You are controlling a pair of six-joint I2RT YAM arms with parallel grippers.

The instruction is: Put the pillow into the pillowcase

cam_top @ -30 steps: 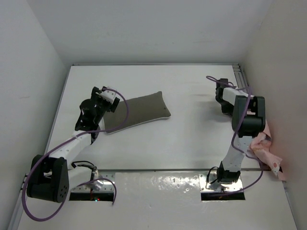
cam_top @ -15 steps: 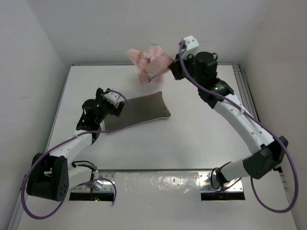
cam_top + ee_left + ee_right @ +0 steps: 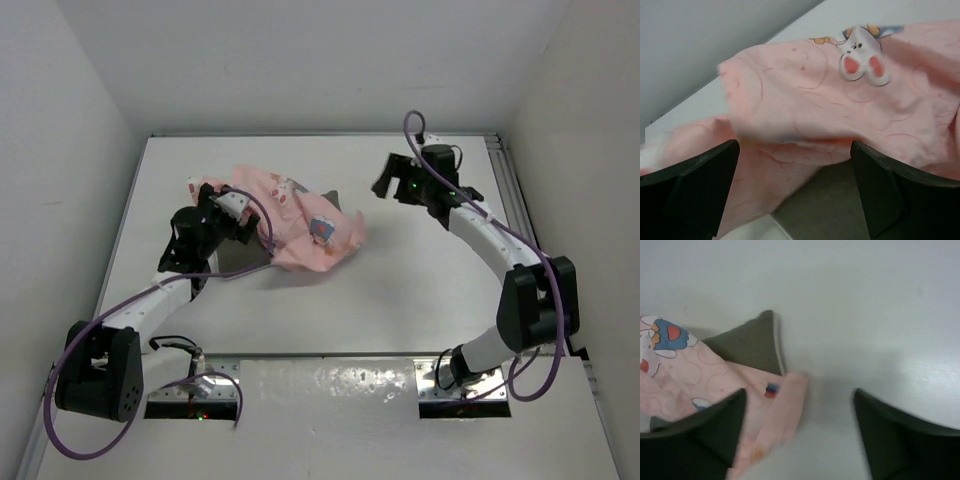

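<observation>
Nearest me, my two bases sit on a shiny metal plate (image 3: 330,385) at the near edge of the white surface (image 3: 420,300). From there the left arm (image 3: 150,300) reaches forward and a little inward. My left jaws stand wide apart and hold nothing. Their tips are at the left end of the heap, over the left end of the pillow (image 3: 835,200).

Only a little of that grey-olive pad shows. There is a patch just on the near side of my left jaws (image 3: 240,262), and one pale-trimmed corner pokes out on the far right side (image 3: 752,342). The pillow lies flat on the surface left of centre.

The pillowcase (image 3: 290,225) covers the rest. It is a crumpled pink heap draped on top of the pillow, not around it, with blue-and-white cartoon figures on its upper folds. In the left wrist view its folds (image 3: 840,115) fill the space ahead of my jaws and hide the pad's far side. I cannot tell where its opening is.

Farther out, the right arm (image 3: 490,235) arcs up from its base and bends back toward the centre. My right jaws are spread and empty, in the air just beyond the right end of the heap. A loose pink edge (image 3: 785,405) lies on the surface below them.

Behind everything stands the plain white wall (image 3: 320,60).
</observation>
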